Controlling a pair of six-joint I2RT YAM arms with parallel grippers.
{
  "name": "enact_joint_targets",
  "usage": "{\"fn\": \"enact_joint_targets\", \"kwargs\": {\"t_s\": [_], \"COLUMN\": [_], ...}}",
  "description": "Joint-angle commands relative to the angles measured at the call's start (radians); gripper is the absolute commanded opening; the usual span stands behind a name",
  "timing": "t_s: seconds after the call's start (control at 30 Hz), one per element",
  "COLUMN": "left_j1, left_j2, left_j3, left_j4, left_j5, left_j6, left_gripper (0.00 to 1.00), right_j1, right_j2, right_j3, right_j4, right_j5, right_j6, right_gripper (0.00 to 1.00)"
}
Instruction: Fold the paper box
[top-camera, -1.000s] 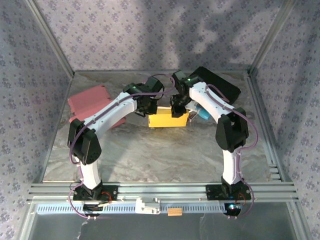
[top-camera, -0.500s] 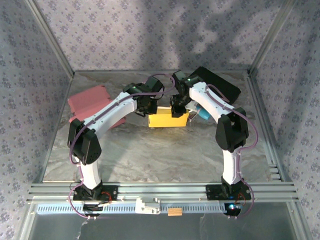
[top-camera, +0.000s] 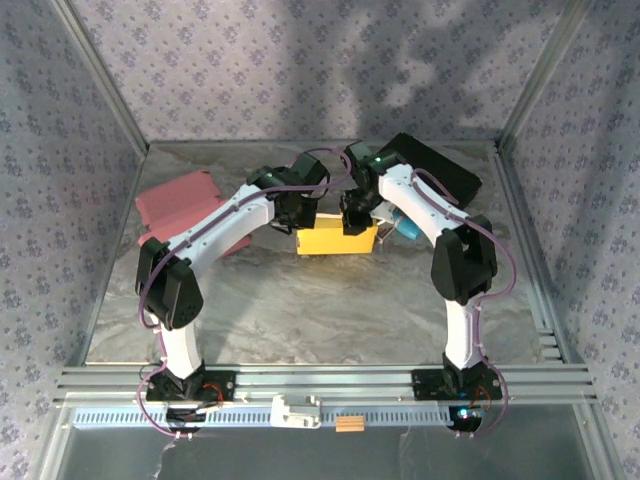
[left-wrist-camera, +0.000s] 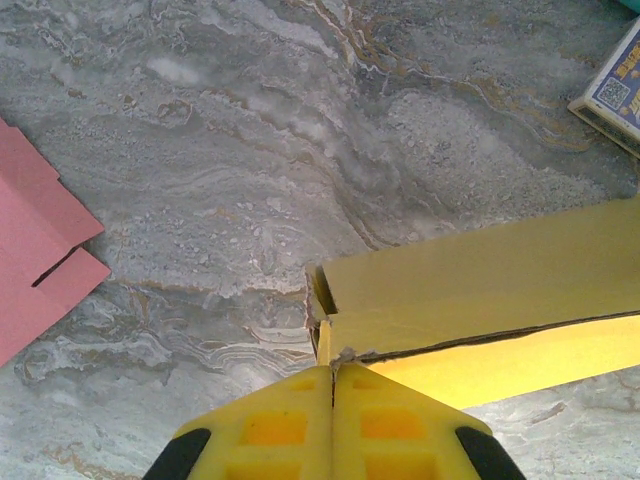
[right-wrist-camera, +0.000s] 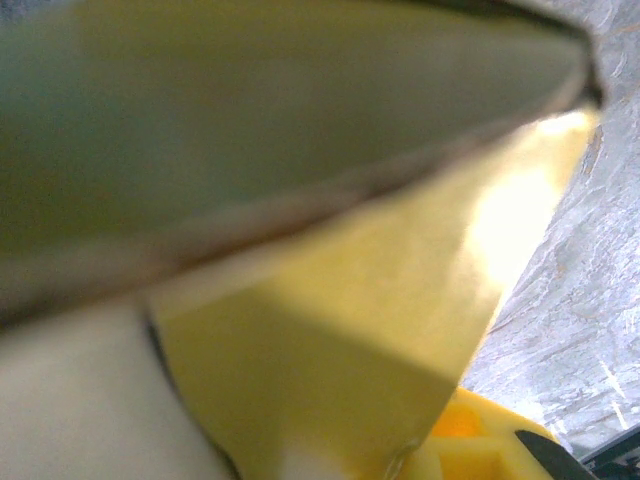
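Observation:
The yellow paper box (top-camera: 335, 239) lies at the table's back middle, between both grippers. My left gripper (top-camera: 298, 218) is at the box's left end. In the left wrist view its yellow fingers (left-wrist-camera: 332, 370) are shut, pinching a thin upright flap at the corner of the box (left-wrist-camera: 480, 280). My right gripper (top-camera: 354, 219) sits over the box's top right. In the right wrist view a blurred yellow panel of the box (right-wrist-camera: 330, 300) covers the jaws. One yellow finger (right-wrist-camera: 470, 452) peeks out at the lower right.
A flat pink box (top-camera: 185, 207) lies at the left, its edge (left-wrist-camera: 30, 270) also in the left wrist view. A black slab (top-camera: 437, 166) is at the back right, a blue item (top-camera: 405, 227) beside the right arm. A small printed carton (left-wrist-camera: 615, 85) lies beyond the box.
The left gripper's fingers have closed the last bit onto the flap. Neither arm nor the box has visibly shifted.

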Motion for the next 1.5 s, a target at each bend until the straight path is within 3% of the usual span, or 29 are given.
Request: {"fn": "enact_joint_targets", "kwargs": {"t_s": [0.0, 0.63, 1.07, 1.47], "left_j1": [0.01, 0.078, 0.117, 0.132], "left_j2": [-0.002, -0.006, -0.118, -0.138], "left_j3": [0.05, 0.05, -0.182, -0.249], "left_j4": [-0.047, -0.039, 0.171, 0.207], "left_j5": [-0.003, 0.153, 0.206, 0.224], "left_j6": [-0.029, -0.142, -0.176, -0.163], "left_gripper": [0.0, 0.0, 0.0, 0.0], "right_j1": [0.005, 0.003, 0.002, 0.002], "right_j2": [0.029, 0.028, 0.036, 0.039], "right_j3": [-0.037, -0.039, -0.029, -0.024], "right_j4": [-0.002, 0.0, 0.003, -0.003], "right_j5": [-0.001, -0.002, -0.009, -0.007], "right_j6": [-0.002, -0.004, -0.005, -0.01], "right_gripper": [0.2, 0.2, 0.2, 0.2]}}
